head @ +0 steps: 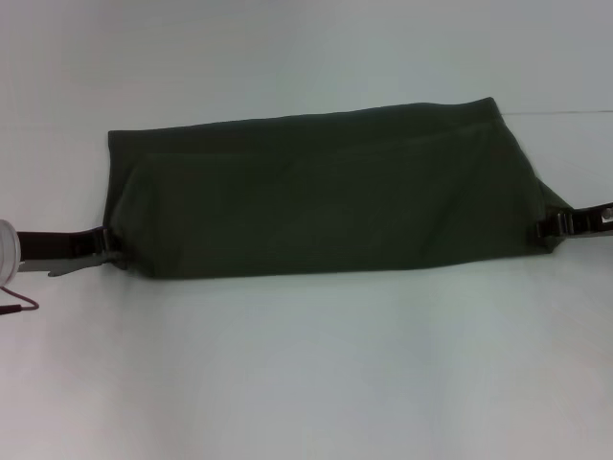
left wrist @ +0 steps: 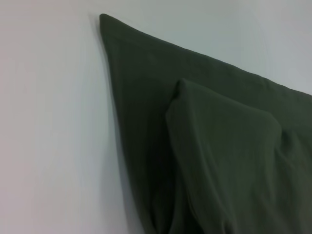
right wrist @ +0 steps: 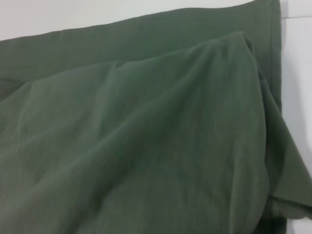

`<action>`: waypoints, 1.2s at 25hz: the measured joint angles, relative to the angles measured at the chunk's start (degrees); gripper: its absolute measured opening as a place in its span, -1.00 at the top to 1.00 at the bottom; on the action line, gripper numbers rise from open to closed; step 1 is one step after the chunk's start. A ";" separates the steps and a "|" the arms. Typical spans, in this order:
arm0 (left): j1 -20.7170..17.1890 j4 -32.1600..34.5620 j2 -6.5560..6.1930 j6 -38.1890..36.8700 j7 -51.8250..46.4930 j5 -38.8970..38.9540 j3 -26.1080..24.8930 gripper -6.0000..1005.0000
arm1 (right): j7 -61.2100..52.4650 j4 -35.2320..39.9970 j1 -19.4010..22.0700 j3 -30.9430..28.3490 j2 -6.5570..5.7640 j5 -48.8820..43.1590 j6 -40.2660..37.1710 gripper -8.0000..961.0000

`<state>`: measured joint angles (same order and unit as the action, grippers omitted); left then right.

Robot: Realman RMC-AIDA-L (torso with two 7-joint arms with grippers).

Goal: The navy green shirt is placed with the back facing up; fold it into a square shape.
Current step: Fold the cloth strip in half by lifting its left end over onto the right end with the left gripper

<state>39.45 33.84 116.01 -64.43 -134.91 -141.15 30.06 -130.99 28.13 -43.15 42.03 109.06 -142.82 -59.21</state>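
Dark olive cloth, the navy green shirt [head: 326,196] is lying as a long folded band across the middle of the head view, on the pale desk [head: 306,374]. Its near edge is bulging slightly, with loose layers showing in both wrist views. The left tool [head: 113,247] is sitting at the band's lower left corner and the right tool [head: 554,228] at its lower right corner; each appears to be pinching cloth, closed down on it. The fabric is looking soft, light and limp, likely sagging wherever it goes unsupported, so taking hold at corners and hems should be keeping the layers together.
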 joint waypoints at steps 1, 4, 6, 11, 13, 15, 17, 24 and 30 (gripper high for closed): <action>-0.03 0.00 0.00 0.00 0.00 0.00 0.00 0.92 | 0.40 0.01 0.03 0.00 0.00 0.00 0.07 0.75; -0.13 0.00 0.00 0.00 0.00 0.00 0.00 0.92 | 1.20 0.06 0.13 0.00 0.00 0.00 0.14 0.77; -0.17 0.00 0.00 0.00 0.01 0.00 0.00 0.92 | 1.27 0.07 0.14 -0.05 0.00 0.00 0.13 0.79; -0.18 0.00 0.00 -0.09 0.12 0.00 0.00 0.92 | 1.38 0.09 0.17 -0.17 0.00 0.00 0.04 0.86; -0.16 0.00 0.00 -0.09 0.16 0.00 0.00 0.92 | 1.50 0.08 0.19 -0.14 0.00 0.00 0.03 0.90; -0.12 0.02 0.00 -0.13 0.25 0.00 0.00 0.92 | 1.58 0.16 0.24 -0.13 0.00 0.00 -0.17 0.92; -0.10 0.14 0.00 -0.56 0.29 0.00 -0.06 0.92 | 1.60 0.75 0.49 -0.12 0.01 0.03 -1.03 0.92; 0.02 1.27 -0.81 -5.69 0.50 0.00 -0.47 0.92 | 1.63 9.53 4.11 -0.56 1.61 0.49 -8.16 0.91; 0.05 2.80 -1.74 -10.97 0.18 -2.62 -2.46 0.92 | 2.16 14.78 6.96 -2.05 2.38 0.79 -14.78 0.91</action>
<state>39.50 36.63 114.27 -75.39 -134.73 -143.77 27.60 -128.84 42.91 -36.19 39.98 111.44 -142.03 -74.00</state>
